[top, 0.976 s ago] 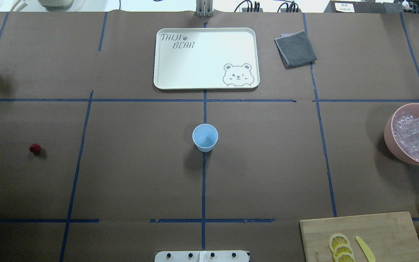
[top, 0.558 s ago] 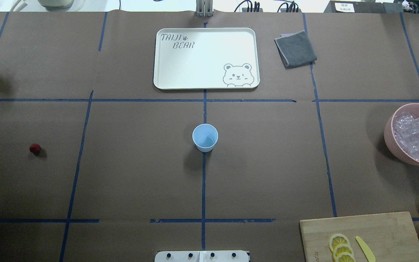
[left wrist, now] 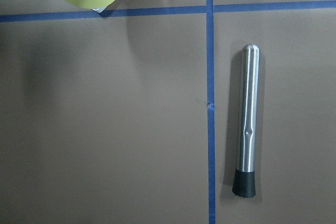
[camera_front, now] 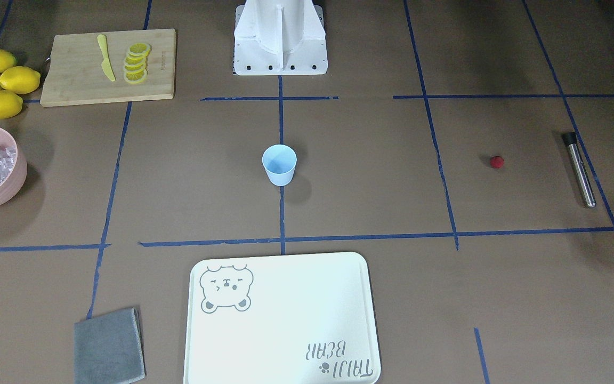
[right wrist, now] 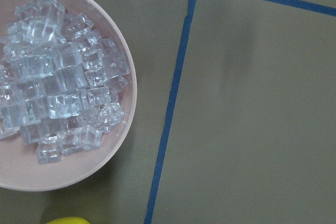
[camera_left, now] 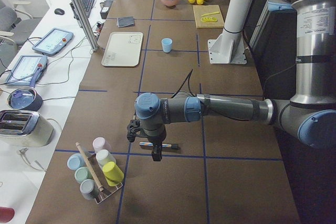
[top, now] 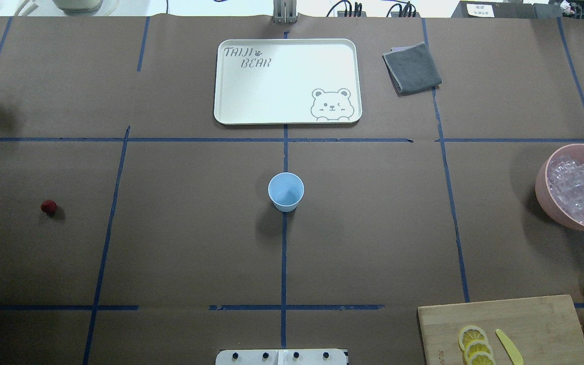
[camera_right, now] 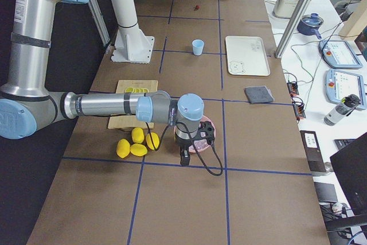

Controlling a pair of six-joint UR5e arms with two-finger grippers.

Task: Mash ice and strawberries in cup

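Standing upright near the table's middle, the cup (top: 286, 191) sat on a line of blue tape, with bare brown cover on every side of it. The strawberry (top: 48, 206) lay far out toward the robot's left, well apart from the cup and near the left edge. Just beyond it, a steel muddler (camera_front: 579, 169) with a black end lay flat beside a tape line, very close to that edge.

The ice (top: 581, 191) was heaped in a pink bowl (top: 543, 195) at the right edge of the table, well apart from the cup. Near the bowl lay 4 lemons (camera_front: 0, 80), and a wooden cutting board (top: 525, 319) held lemon slices (top: 474, 347) and a yellow knife (top: 509, 346) at the near right corner.

A white tray (top: 287, 81) lay across the table from the robot, beside a folded grey cloth (top: 412, 67).

The left gripper (camera_left: 156, 155) hung above the muddler, near a rack of cups (camera_left: 97, 174) at the table's left end. The right gripper (camera_right: 184, 158) hung above the pink bowl, just beside the lemons. Both showed only in the side views, so it could not be told how wide their fingers stood.
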